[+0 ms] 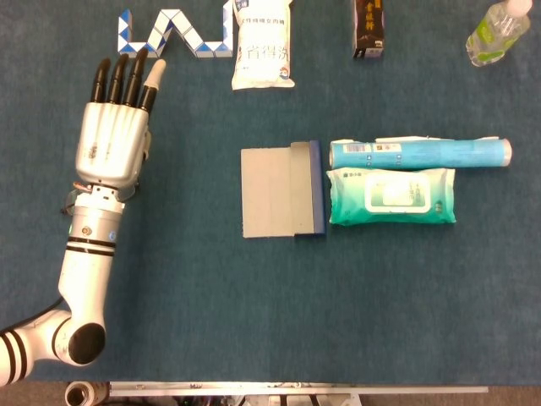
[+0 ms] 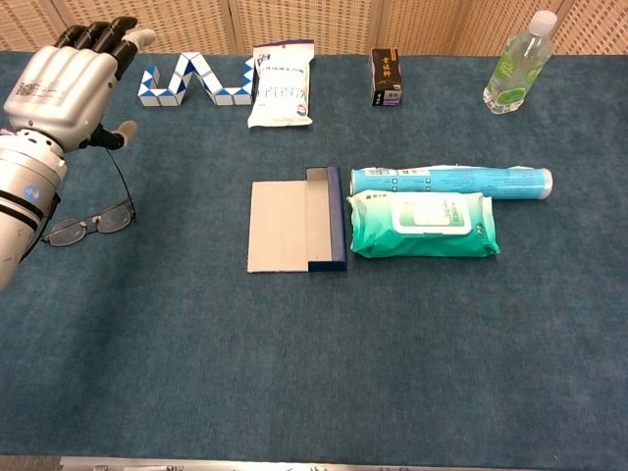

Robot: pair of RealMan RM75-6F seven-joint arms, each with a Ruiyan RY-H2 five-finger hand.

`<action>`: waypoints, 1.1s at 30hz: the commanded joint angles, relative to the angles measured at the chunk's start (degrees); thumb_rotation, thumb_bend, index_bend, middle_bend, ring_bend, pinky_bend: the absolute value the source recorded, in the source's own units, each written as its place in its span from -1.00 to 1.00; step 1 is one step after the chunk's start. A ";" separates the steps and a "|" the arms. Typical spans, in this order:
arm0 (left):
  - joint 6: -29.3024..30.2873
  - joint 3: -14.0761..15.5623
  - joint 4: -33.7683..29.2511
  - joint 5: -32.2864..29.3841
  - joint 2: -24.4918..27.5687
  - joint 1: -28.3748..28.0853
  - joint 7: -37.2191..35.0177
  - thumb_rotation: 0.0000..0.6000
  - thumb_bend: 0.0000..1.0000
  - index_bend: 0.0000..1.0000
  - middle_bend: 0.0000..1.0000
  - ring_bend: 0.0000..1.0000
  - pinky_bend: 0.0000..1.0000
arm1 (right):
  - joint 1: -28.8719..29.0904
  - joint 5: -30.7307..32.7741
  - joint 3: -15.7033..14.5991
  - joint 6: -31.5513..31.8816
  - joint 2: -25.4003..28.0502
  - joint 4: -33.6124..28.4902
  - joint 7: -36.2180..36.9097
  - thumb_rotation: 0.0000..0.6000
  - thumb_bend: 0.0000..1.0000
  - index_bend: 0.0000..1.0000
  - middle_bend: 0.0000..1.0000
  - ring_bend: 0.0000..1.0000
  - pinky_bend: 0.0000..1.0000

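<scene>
A table (image 2: 196,392) covered in dark teal cloth was seen, with woven tan panels (image 2: 334,22) behind its far edge. The left hand (image 1: 114,135) was held flat above the cloth, released, fingers straight and close together, nothing grasped. A pair of glasses (image 2: 93,221) lay beneath it, hidden by it from the head view. A blue-and-white folding puzzle (image 1: 173,35) was set just beyond the fingertips. The right hand was not shown. A grey folder (image 1: 281,192) was placed centrally, touching a pack of wipes (image 1: 390,196).
</scene>
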 commanded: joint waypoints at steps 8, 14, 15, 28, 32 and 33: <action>1.26 1.95 3.57 -0.48 1.07 1.95 -3.22 1.00 -0.37 -1.00 -1.00 -1.00 -0.88 | 0.17 0.13 -0.02 -0.39 -0.22 -0.02 -0.60 1.00 -0.27 0.40 0.26 0.01 0.05; 2.14 3.84 5.83 -0.14 1.43 3.64 -4.81 1.00 -0.36 -1.00 -1.00 -1.00 -0.88 | 0.24 0.21 -0.01 -0.54 -0.32 -0.05 -0.86 1.00 -0.27 0.40 0.26 0.01 0.05; 2.28 4.17 6.18 0.02 1.37 3.89 -5.04 1.00 -0.37 -1.00 -1.00 -1.00 -0.88 | 0.24 0.21 -0.02 -0.55 -0.33 -0.06 -0.90 1.00 -0.27 0.40 0.26 0.01 0.05; 1.82 6.59 12.71 0.75 -1.34 5.92 -9.27 1.00 -0.36 -1.00 -1.00 -1.00 -0.88 | 0.09 -0.03 -0.07 -0.15 -0.33 -0.16 -1.00 1.00 -0.27 0.40 0.26 0.01 0.05; 0.78 6.74 15.58 0.33 -2.66 6.22 -11.02 1.00 -0.36 -1.00 -1.00 -1.00 -0.88 | 0.10 0.01 -0.04 -0.15 -0.32 -0.15 -0.98 1.00 -0.27 0.40 0.26 0.01 0.05; 0.53 6.77 16.21 0.25 -2.94 6.27 -11.41 1.00 -0.36 -1.00 -1.00 -1.00 -0.88 | 0.09 0.01 -0.04 -0.15 -0.31 -0.15 -0.97 1.00 -0.27 0.40 0.26 0.01 0.05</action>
